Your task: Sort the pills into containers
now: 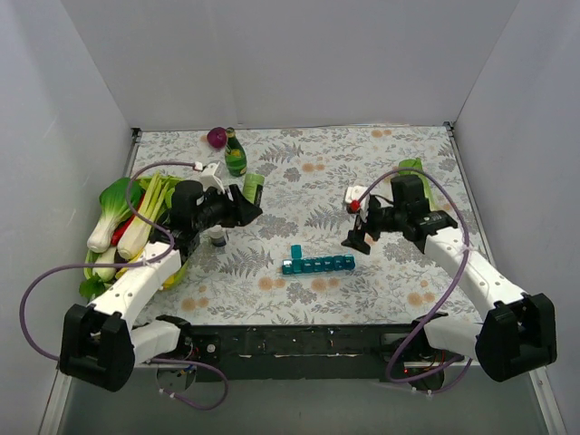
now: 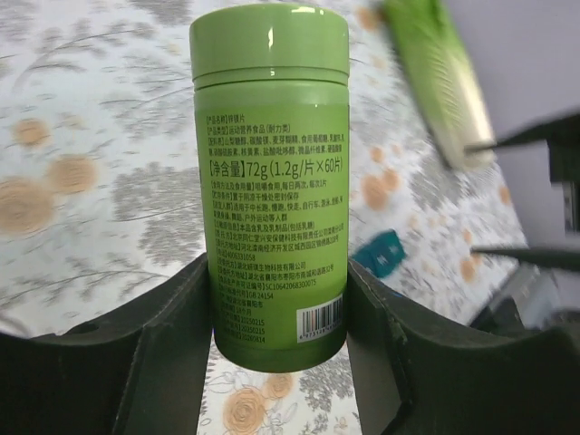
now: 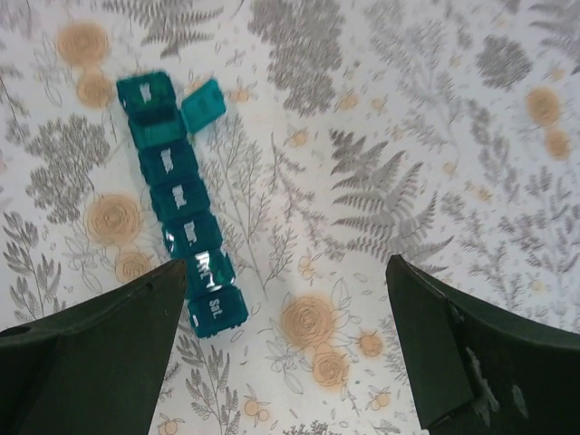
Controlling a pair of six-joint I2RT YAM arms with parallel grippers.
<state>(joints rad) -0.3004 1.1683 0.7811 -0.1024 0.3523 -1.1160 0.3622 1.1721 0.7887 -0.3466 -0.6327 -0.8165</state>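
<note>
The teal-blue pill organiser (image 1: 319, 264) lies in the middle of the table, with the lid of its second compartment from the left open. It also shows in the right wrist view (image 3: 177, 204) and in the left wrist view (image 2: 381, 252). My left gripper (image 1: 246, 204) is shut on a light green pill jar (image 1: 253, 187), whose lid is on; the jar (image 2: 270, 181) fills the left wrist view between the fingers (image 2: 172, 344). My right gripper (image 1: 360, 237) is open and empty, in the air near the organiser's right end (image 3: 215, 308). No loose pills show.
A dark green bottle with a yellow label (image 1: 236, 154) and a purple object (image 1: 217, 137) stand at the back left. Leafy vegetables (image 1: 118, 217) are piled at the left edge. A green vegetable (image 1: 410, 169) lies behind the right arm. A small dark vial (image 1: 217, 237) stands near the left arm.
</note>
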